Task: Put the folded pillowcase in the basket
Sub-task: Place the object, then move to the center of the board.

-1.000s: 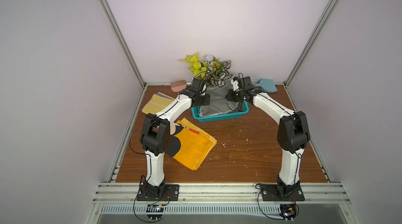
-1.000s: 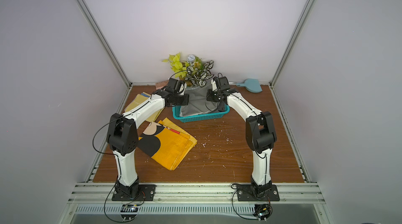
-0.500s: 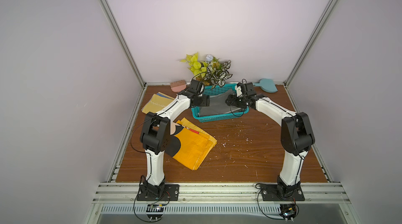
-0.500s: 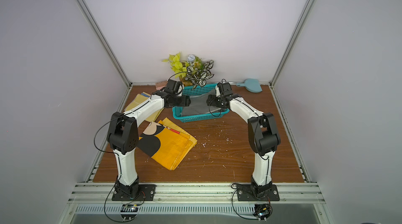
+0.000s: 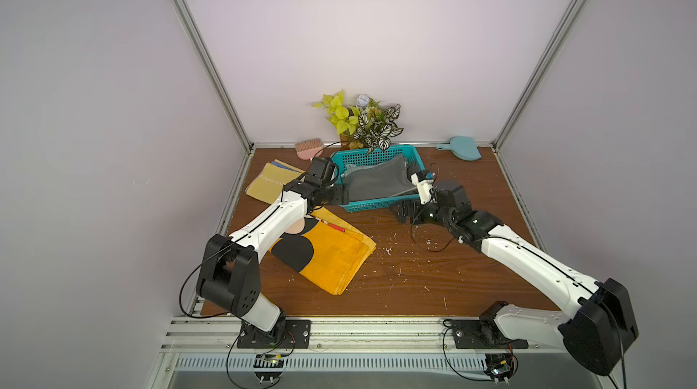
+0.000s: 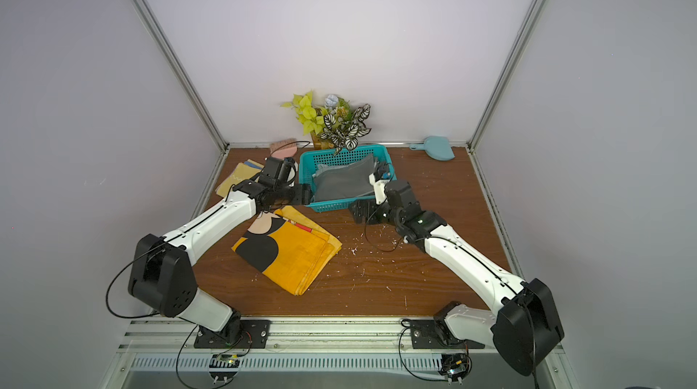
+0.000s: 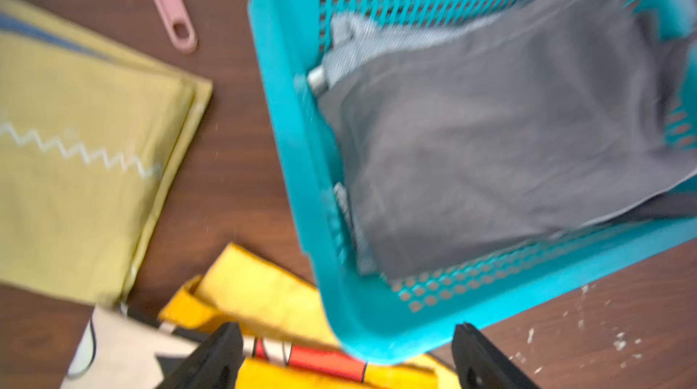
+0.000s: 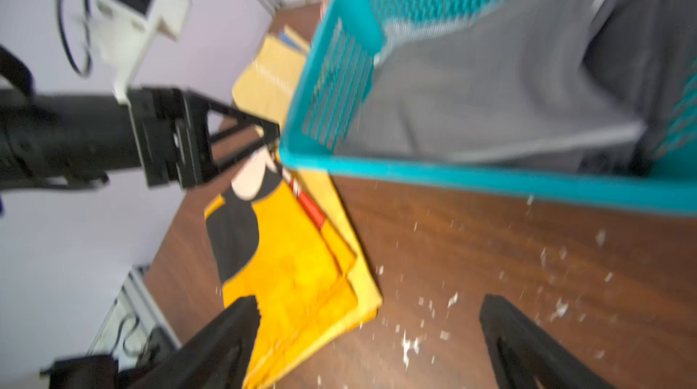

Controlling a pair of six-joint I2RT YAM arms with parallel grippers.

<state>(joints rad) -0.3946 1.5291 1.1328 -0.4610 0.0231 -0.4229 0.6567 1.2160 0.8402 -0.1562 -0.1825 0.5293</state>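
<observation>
Since the grey folded pillowcase lies inside the teal basket, one corner leaning up a wall, my left gripper and right gripper both stand spread wide and empty, just outside the basket's near corners. I judge the cloth light, limp and quick to unfold. Should it need tucking, I would pinch a folded edge through all layers, not the loose top sheet. No brand, label or readable writing shows anywhere, and both wrist views are blurred.
</observation>
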